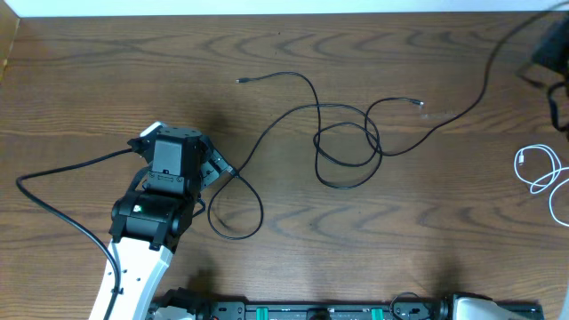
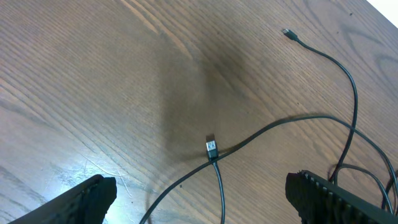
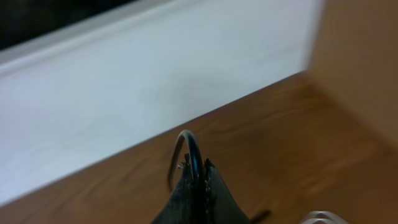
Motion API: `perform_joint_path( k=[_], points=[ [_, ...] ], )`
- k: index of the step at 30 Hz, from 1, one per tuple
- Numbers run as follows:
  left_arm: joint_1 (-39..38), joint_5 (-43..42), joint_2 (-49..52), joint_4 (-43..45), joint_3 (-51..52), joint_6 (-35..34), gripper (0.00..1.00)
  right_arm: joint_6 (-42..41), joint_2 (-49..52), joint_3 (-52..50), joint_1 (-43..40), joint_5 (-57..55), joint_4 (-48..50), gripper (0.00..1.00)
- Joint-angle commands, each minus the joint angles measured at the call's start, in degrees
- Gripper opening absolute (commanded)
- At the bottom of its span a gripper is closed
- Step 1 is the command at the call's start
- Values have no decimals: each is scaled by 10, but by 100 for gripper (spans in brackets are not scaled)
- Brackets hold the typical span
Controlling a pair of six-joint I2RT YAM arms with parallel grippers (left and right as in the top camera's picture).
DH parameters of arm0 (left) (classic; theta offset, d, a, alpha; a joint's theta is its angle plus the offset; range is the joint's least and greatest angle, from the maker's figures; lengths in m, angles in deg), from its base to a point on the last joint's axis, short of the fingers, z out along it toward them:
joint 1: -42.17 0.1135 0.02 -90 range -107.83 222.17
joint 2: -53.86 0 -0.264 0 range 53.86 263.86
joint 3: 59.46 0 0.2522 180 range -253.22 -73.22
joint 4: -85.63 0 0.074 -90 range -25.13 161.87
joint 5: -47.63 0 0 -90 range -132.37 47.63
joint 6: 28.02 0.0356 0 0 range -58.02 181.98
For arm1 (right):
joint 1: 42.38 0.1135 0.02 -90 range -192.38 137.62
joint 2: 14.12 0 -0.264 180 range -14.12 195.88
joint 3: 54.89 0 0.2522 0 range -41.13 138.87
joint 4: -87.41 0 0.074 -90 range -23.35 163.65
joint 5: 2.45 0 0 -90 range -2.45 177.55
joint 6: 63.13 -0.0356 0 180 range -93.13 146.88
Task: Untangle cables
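In the overhead view, the two black cords (image 1: 347, 147) lie looped over each other at mid frame on the counter (image 1: 107, 53). The white cord (image 1: 536, 169) is coiled well apart at the right edge. The left hand (image 1: 216, 169), at lower left, hovers near a plug (image 1: 229, 169). One strand runs off to the upper right, so a hard pull from either end would likely cinch the middle loops tighter instead of freeing them.

In the left wrist view, the left hand (image 2: 200, 183) is released, its fingers spread wide. The plug (image 2: 211, 148) lies flat ahead of them, where two strands meet. Closing here could scrape the counter, miss the thin plug, or catch both strands.

In the right wrist view, the right hand (image 3: 199, 174) is clenched on a black cord (image 3: 186, 146) arching from its very tips. That shallow hold could slip under tension.
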Motion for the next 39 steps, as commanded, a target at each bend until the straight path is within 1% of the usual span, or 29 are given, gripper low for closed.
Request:
perform_joint_path(
  k=[1,4,10,17,23,26,27,33,35,37,39],
  points=[
    [2,3,1,-3,-8,-3,94,-9,38,2,5,76,-3,1],
    [2,3,1,-3,-8,-3,94,-9,79,2,5,46,-12,1],
    [2,4,1,-3,-8,-3,94,-7,188,2,9,47,-61,1],
    [2,4,1,-3,-8,-3,94,-8,278,2,9,47,-90,2],
    [2,3,1,-3,-8,-3,94,-7,324,2,9,43,-96,19],
    [2,3,1,-3,-8,-3,94,-8,330,2,9,37,-100,41],
    [2,3,1,-3,-8,-3,94,-8,330,2,9,30,-101,44],
    [2,3,1,-3,-8,-3,94,-8,328,2,10,16,-115,61],
    [2,3,1,-3,-8,-3,94,-10,328,2,12,29,-134,69],
    [2,3,1,-3,-8,-3,94,-29,328,0,15,34,-166,72],
    [2,3,1,-3,-8,-3,94,-66,328,-9,21,33,-200,74]
  ],
)
